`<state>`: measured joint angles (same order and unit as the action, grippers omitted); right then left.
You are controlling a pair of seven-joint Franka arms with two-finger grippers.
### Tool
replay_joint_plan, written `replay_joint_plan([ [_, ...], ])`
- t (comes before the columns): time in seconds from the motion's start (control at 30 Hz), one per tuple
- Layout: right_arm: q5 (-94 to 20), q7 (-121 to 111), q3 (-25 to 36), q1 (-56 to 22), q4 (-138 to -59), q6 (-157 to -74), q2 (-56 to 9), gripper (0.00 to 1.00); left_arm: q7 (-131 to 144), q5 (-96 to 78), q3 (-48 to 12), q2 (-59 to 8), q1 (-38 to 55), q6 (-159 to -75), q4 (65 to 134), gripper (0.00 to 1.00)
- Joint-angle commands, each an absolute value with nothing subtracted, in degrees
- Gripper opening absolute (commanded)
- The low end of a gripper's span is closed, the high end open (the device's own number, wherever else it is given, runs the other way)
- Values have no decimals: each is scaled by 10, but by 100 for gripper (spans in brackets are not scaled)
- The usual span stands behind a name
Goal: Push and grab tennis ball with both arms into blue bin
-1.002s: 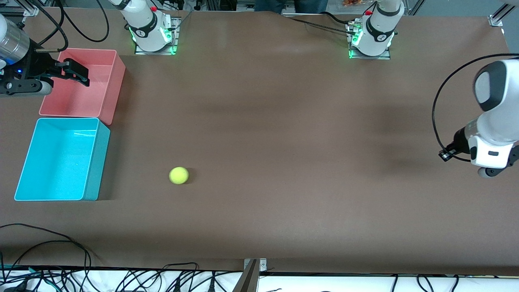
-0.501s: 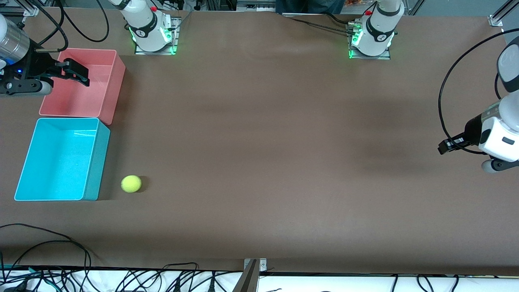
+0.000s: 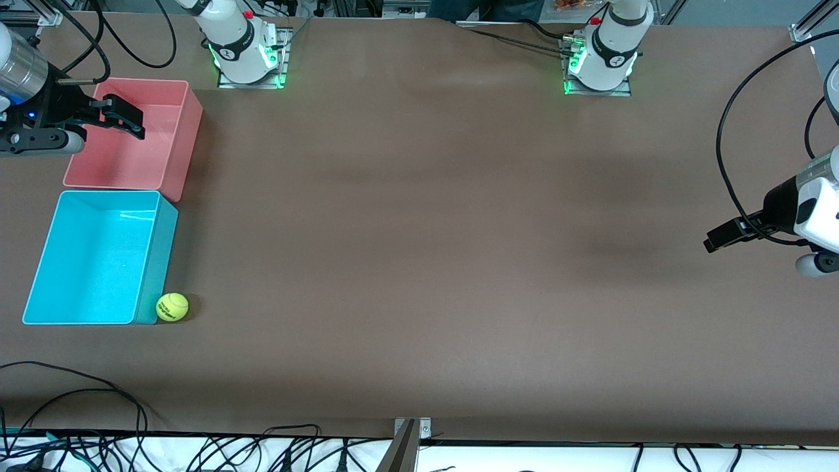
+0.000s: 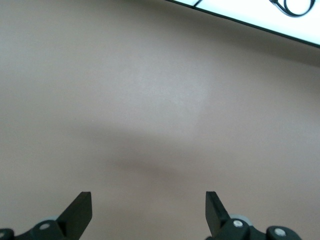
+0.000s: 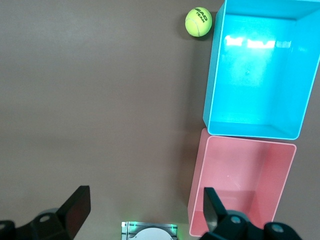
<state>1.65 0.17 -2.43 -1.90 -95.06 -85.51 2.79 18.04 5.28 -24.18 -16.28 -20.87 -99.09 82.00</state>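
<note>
yellow-green tennis ball – cyan bin, pink bin

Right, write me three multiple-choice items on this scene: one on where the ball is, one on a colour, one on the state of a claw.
1. Where is the tennis ball?
A. inside the blue bin
B. on the table against the blue bin's outer wall
C. inside the pink bin

2. What colour is the bin beside the blue bin, farther from the front camera?
A. pink
B. green
C. white

3. How is the right claw?
A. shut on the ball
B. open, holding nothing, over the pink bin
C. resting on the table beside the ball

Answers:
1 B, the ball sits on the brown table at the bin's wall, at the corner nearer the camera.
2 A, the pink bin adjoins it.
3 B, the right wrist view shows its fingers spread with nothing between them.
</note>
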Motion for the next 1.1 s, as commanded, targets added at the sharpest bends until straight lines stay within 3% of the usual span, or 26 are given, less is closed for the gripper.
replay_joint_plan([
  [0.0, 9, 4, -22, -21, -943, -843, 33, 100, 124, 26, -242, -168, -210, -978, 804, 100],
  [0.37, 14, -2, -20, -19, -944, -837, -5, 100, 128, -4, -237, -168, -211, -978, 804, 100],
  [1.07, 71, -12, -21, -38, -943, -1106, -160, 100, 129, -8, -239, -170, -207, -978, 804, 100],
])
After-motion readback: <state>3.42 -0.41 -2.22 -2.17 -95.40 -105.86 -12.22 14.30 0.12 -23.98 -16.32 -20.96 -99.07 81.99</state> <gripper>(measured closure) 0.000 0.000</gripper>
